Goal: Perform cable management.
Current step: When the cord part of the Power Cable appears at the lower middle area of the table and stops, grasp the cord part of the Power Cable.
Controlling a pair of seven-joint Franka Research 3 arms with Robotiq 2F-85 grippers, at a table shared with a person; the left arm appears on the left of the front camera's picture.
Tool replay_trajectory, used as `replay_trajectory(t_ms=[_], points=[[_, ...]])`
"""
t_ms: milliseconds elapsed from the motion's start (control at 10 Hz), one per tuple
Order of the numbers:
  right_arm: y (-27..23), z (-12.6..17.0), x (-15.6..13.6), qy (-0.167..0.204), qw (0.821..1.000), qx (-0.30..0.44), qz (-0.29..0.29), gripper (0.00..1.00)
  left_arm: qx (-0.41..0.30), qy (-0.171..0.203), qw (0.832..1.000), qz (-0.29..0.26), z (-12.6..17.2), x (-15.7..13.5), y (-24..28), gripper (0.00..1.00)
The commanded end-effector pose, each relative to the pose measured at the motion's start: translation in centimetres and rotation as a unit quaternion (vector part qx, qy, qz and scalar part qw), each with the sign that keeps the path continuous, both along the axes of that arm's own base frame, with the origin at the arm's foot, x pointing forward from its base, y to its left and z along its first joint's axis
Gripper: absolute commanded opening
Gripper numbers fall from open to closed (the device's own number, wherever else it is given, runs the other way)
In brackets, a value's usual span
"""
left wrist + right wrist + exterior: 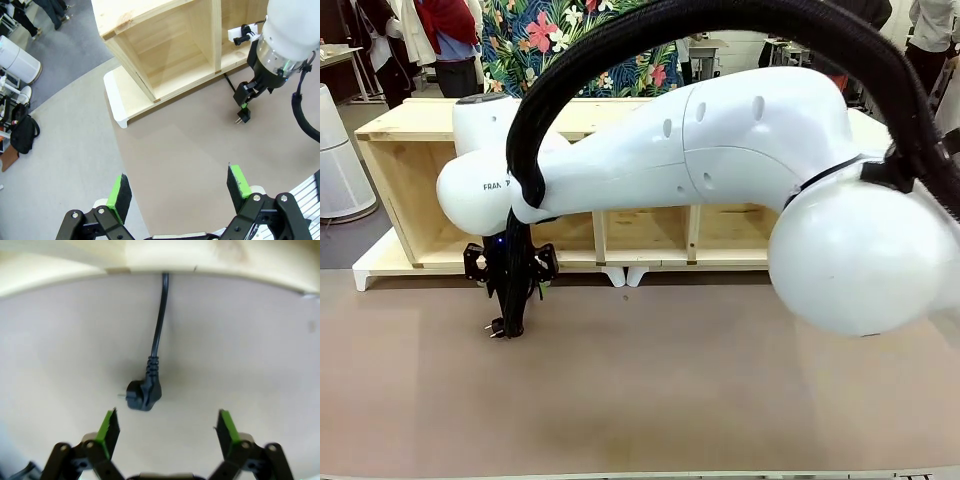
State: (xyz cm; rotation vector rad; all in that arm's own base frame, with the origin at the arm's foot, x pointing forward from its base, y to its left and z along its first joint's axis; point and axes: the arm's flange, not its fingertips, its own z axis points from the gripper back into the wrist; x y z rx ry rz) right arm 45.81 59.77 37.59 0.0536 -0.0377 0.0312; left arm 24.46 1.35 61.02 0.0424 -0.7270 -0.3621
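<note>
The cable (159,325) is a thin black cord that comes out from under the wooden shelf and ends in a small black plug (144,392) lying flat on the brown table. My right gripper (166,426) hangs open straight above the plug, its green pads (108,425) wide apart and touching nothing. In the front view this gripper (512,298) is at the left, in front of the shelf, with the plug (501,327) just below it. My left gripper (179,187) is open and holds nothing, high above the table edge, far from the plug (243,116).
A low wooden shelf (620,235) with open compartments stands along the table's far side. A white camera mount on the right arm's wrist shows in front of one compartment. The right arm's thick braided hose (650,20) arches over the table. A white appliance (17,62) and a black bag (24,135) are on the floor.
</note>
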Motion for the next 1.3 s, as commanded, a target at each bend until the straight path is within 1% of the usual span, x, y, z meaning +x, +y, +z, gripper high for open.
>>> replay_trajectory(t_ms=[0, 200, 500, 600, 800, 900, 1200], points=[[2.1, -0.3, 1.3, -0.021, 1.0, -0.022, -0.007, 1.0, 0.0, 0.002, 1.0, 0.001, 0.0, 0.0, 0.0, 1.0], [2.9, -1.2, 1.7, -0.027, 0.999, -0.021, -0.02, 1.0, 0.0, 0.002, 1.0, 0.001, 0.0, 0.0, 0.0, 1.0], [3.2, -2.3, 1.9, -0.048, 0.997, -0.027, -0.057, 1.0, 0.0, 0.002, 1.0, 0.001, 0.0, 0.0, 0.0, 1.0], [3.1, -2.5, 1.8, -0.046, 0.996, -0.026, -0.068, 1.0, 0.0, 0.002, 1.0, 0.001, 0.0, 0.0, 0.0, 1.0], [2.9, -3.1, 1.7, -0.038, 0.993, -0.022, -0.112, 1.0, 0.0, 0.002, 1.0, 0.001, 0.0, 0.0, 0.0, 1.0], [2.9, -3.4, 1.7, -0.036, 0.992, -0.025, -0.118, 1.0, 0.0, 0.002, 1.0, 0.001, 0.0, 0.0, 0.0, 1.0], [2.4, -4.1, 1.7, -0.037, 0.993, -0.037, -0.105, 1.0, 0.0, 0.002, 1.0, 0.001, 0.0, 0.0, 0.0, 1.0]])
